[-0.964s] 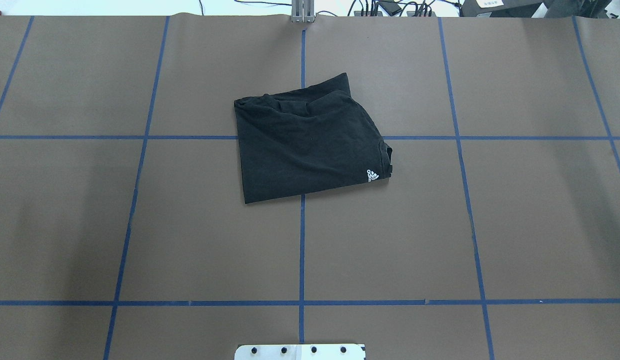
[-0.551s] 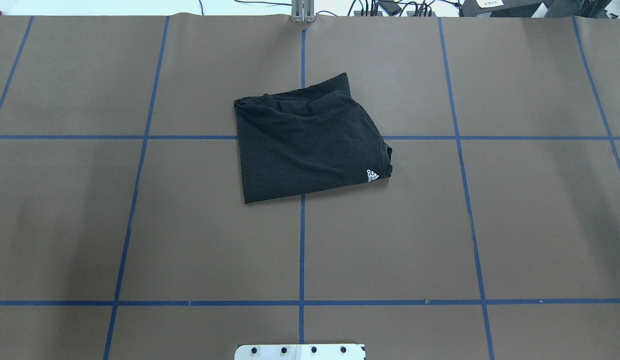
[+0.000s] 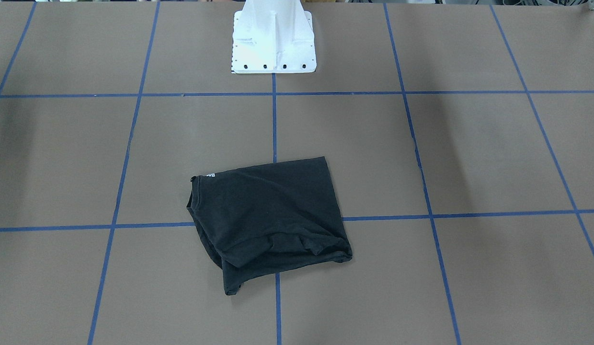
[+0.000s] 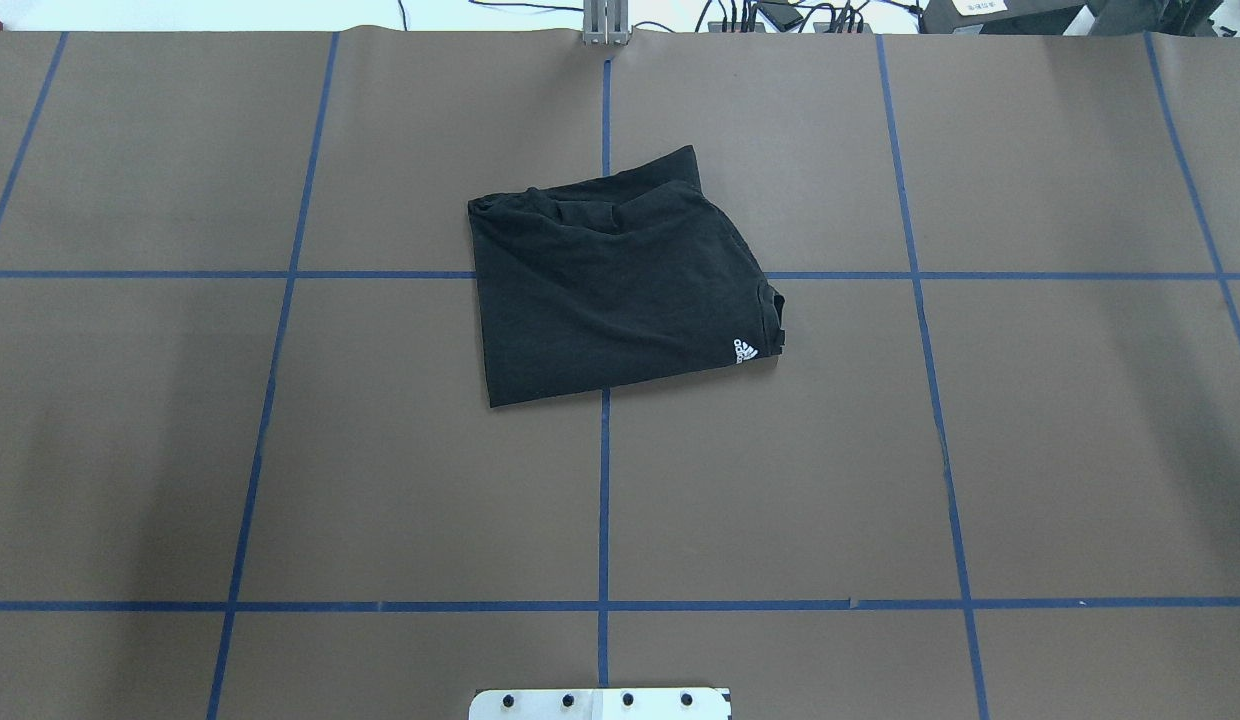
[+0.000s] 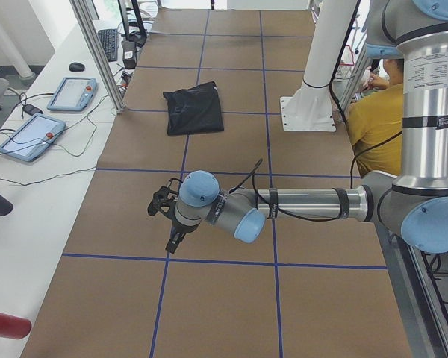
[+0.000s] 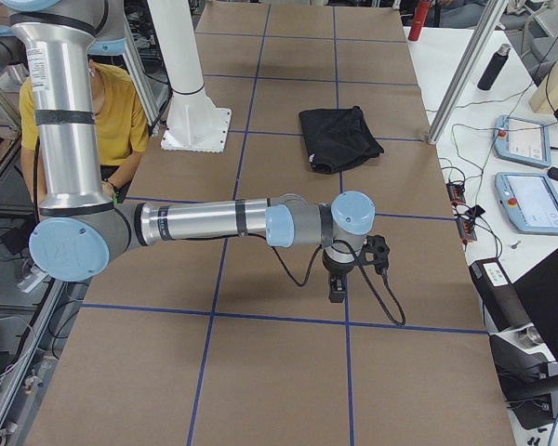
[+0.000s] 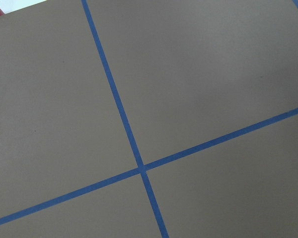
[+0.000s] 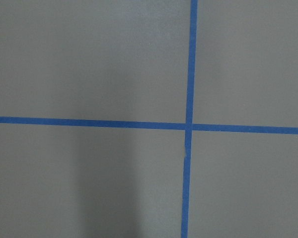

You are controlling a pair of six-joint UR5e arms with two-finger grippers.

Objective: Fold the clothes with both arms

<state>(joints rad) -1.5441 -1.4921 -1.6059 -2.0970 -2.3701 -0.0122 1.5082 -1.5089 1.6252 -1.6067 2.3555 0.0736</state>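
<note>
The clothes are one black T-shirt [image 4: 610,290], folded into a rough rectangle at the table's centre, with a small white logo at its right corner. The shirt also shows in the front-facing view [image 3: 268,215] and in both side views [image 5: 194,110] [image 6: 339,137]. No arm reaches into the overhead or front-facing views. My left gripper [image 5: 172,245] hangs high over bare table well away from the shirt, and my right gripper [image 6: 336,295] does the same at the other end. I cannot tell whether either is open or shut. Both wrist views hold brown table and blue tape, and the left one also a bit of something red and a white surface at its top left corner.
The white pedestal base [image 3: 273,43] stands at the robot's edge of the brown table cover [image 4: 280,450], which is gridded with blue tape. A person in a yellow shirt [image 5: 377,119] sits behind the robot. Teach pendants [image 6: 530,200] and cables lie on the side bench.
</note>
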